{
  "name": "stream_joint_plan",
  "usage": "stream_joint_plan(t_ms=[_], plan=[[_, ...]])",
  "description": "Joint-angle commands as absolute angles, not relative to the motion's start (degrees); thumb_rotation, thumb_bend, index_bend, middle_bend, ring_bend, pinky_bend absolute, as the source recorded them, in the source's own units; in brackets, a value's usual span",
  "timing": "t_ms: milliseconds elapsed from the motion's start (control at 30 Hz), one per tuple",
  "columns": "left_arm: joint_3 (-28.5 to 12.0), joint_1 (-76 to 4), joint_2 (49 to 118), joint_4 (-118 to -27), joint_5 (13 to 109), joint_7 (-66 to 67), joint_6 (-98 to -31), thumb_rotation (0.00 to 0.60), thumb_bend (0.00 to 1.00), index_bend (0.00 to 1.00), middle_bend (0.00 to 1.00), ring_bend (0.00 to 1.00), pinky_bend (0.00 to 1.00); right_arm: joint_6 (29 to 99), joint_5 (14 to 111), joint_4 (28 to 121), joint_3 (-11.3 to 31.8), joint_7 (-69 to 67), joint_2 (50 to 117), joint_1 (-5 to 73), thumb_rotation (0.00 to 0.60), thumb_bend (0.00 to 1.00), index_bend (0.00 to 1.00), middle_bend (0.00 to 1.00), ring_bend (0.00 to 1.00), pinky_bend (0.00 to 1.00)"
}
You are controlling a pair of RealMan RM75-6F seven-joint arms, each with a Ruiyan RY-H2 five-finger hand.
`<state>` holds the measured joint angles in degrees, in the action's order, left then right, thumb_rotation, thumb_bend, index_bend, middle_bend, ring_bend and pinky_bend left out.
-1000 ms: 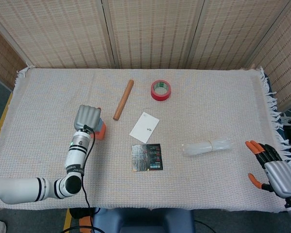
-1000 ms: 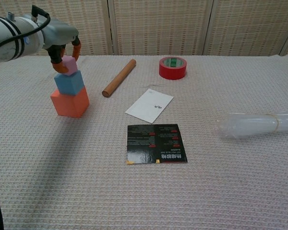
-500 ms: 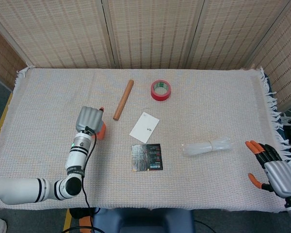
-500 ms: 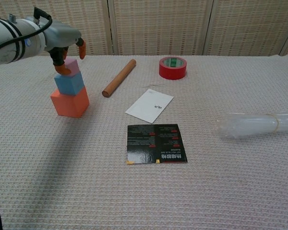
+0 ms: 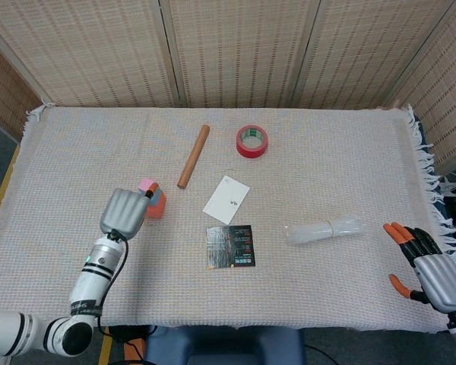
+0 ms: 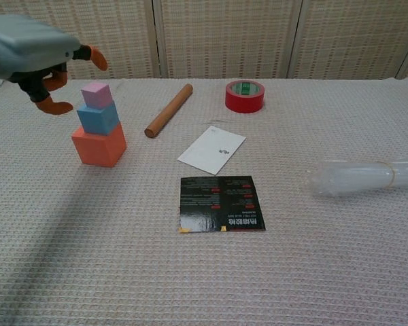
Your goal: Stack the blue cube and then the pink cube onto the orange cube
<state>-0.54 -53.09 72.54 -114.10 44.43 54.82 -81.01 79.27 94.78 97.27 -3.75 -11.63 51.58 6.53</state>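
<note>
Now the pink cube (image 6: 96, 94) sits on the blue cube (image 6: 98, 117), which sits on the orange cube (image 6: 99, 145). Left hand (image 6: 34, 58) is empty, fingers apart, beside the stack; it should retreat sideways without touching it. Right hand (image 5: 433, 268) seems open, far away.

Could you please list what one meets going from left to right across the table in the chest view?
Left hand → cube stack, pink cube on blue cube on orange cube → wooden rod → red tape roll → clear plastic bundle. The white card and black card overlap in order, so they are omitted.
</note>
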Motion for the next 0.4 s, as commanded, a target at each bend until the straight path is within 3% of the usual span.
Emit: stream_joint_plan(t_ms=[33,133,233,400], plan=[[20.82,-29.27,69.39,-107.79,79.48,26.19,-95.95,0.600,0.35,0.03,0.04,0.11,0.31,79.78,96.29,97.21,-4.37,-10.25,51.82,6.25,0.600,0.29,0.00,0.00,0.00,0.00],[22.34,-25.20,70.97,-102.38,83.59,20.28,-99.37,0.600,0.35,0.03,0.01,0.03,0.23,80.05,96.61,97.20,-4.52,-9.75,52.01,6.07,0.600,0.28,0.00,0.00,0.00,0.00],[23.72,-14.62,75.29,-89.76,87.18,2.02,-107.59,0.600,0.35,0.02,0.00,0.00,0.20,81.38,97.85,97.66,-4.91,-7.59,52.75,5.29,0.600,0.27,0.00,0.00,0.00,0.00],[20.92,-12.18,75.42,-82.45,91.61,-3.75,-109.48,0.600,0.35,0.01,0.00,0.00,0.19,83.46,97.85,97.89,-4.73,-6.22,53.29,4.15,0.600,0.27,0.00,0.00,0.00,0.00]])
